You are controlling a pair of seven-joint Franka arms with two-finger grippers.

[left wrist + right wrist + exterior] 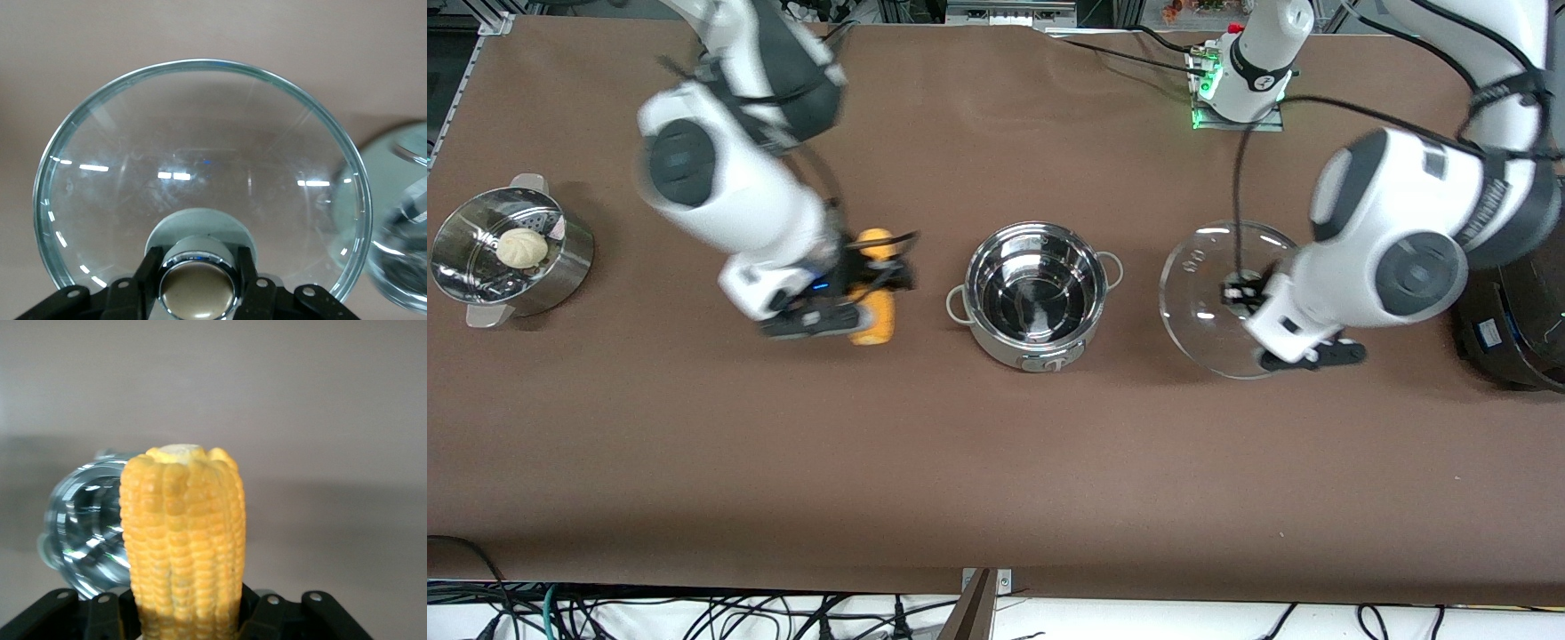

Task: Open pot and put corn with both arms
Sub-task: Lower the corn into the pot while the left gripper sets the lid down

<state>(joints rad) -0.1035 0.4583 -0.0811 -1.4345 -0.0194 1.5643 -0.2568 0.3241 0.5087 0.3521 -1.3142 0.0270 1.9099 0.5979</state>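
Two arms are both loaded above the counter (996, 462). The right gripper (860, 289) has its jaws clamped on the corn (874, 286), lifted over the counter beside the pot (1034, 293), toward the right arm's end. The pot stands open mid-counter. The left gripper (198, 283) has its jaws closed on the knob (198, 290) of the glass lid (1209, 298), held tilted over the counter toward the left arm's end.
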